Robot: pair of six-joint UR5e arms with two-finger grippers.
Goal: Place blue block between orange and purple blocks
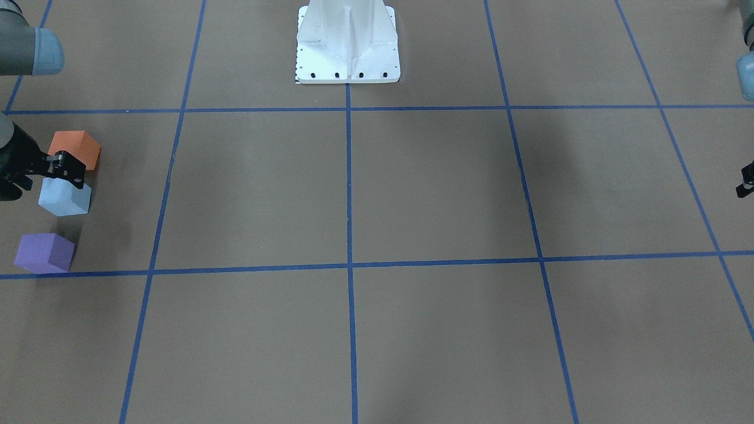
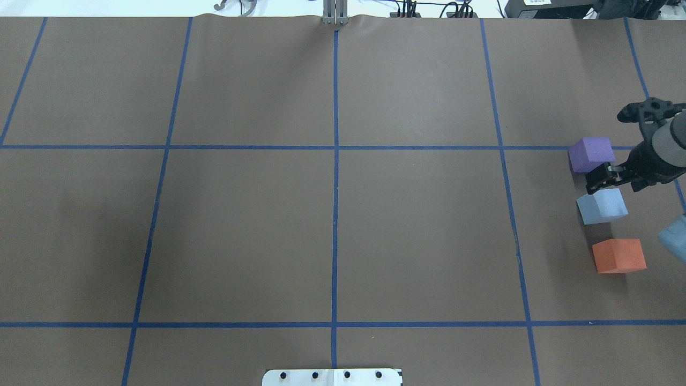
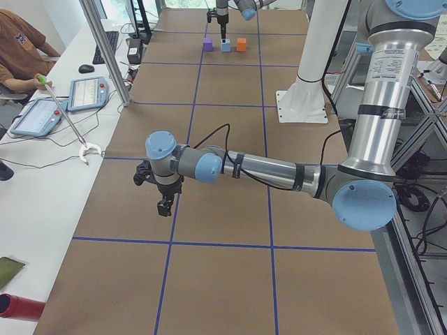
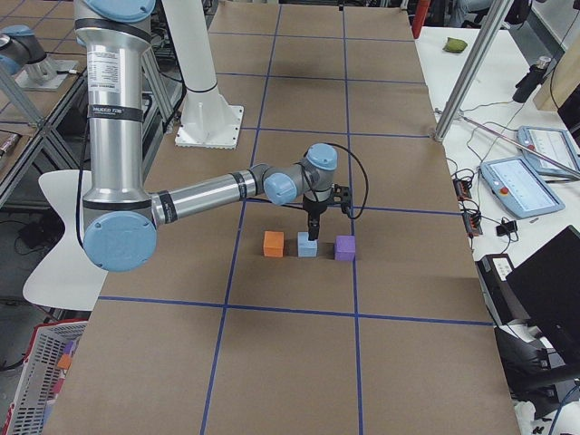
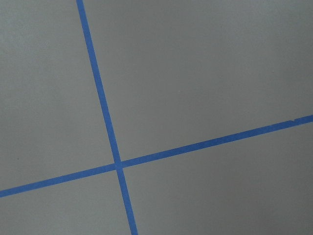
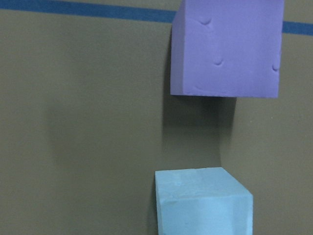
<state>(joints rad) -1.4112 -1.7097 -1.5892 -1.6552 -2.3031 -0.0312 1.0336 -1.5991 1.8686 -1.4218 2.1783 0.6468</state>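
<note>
The light blue block (image 2: pixel 601 206) sits on the table between the purple block (image 2: pixel 591 154) and the orange block (image 2: pixel 619 255), in one row near the table's right edge. It is a small gap away from each. My right gripper (image 2: pixel 600 178) hangs just above the blue block, toward its purple side, and looks open and empty. In the right wrist view the blue block (image 6: pixel 203 203) lies below the purple block (image 6: pixel 227 46), with no fingers showing. My left gripper (image 3: pixel 165 206) hovers over bare table far from the blocks. I cannot tell whether it is open or shut.
The brown table is marked by a blue tape grid (image 2: pixel 335 147). The white robot base (image 1: pixel 347 44) stands at mid table. In the exterior left view an operator (image 3: pixel 17 52) sits at a side bench with tablets.
</note>
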